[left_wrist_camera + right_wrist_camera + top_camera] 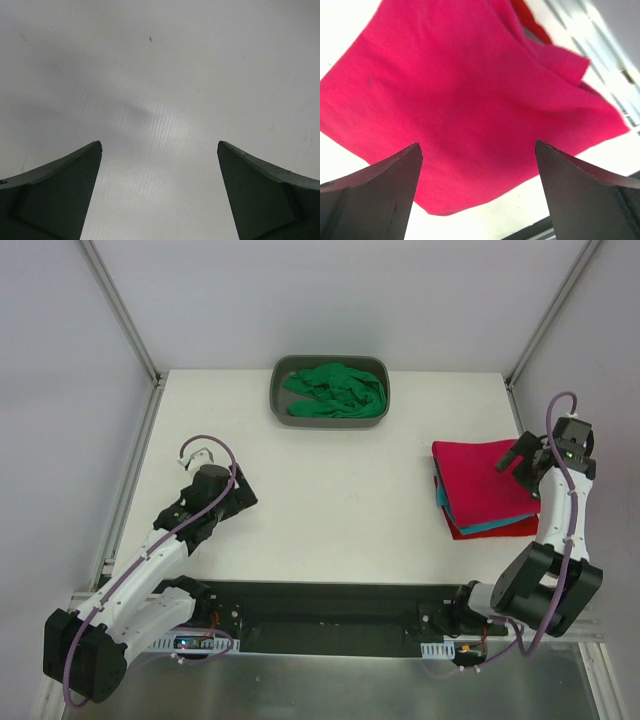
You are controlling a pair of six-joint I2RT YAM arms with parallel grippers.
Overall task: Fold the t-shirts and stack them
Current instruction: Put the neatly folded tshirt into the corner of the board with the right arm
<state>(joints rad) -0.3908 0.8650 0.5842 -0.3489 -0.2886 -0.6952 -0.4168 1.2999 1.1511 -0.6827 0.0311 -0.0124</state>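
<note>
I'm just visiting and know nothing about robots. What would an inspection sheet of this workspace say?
Surface: white table, bare in the middle.
Job's things: crimson-pink t-shirt folded atop teal t-shirt and red t-shirt, right side; green t-shirt crumpled in grey tub.
Clutter: nothing seen besides the tub.
Jaws: on left arm open over bare table; on right arm open above the stack.
Cables: purple cables run along both arms.
Surroundings: pale walls, metal frame posts.

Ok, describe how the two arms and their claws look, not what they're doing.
The left arm and right arm have white links with black joints, and a purple cable loops along each. The left claw and right claw each end in two dark, wedge-shaped fingers tapering to blunt tips.
</note>
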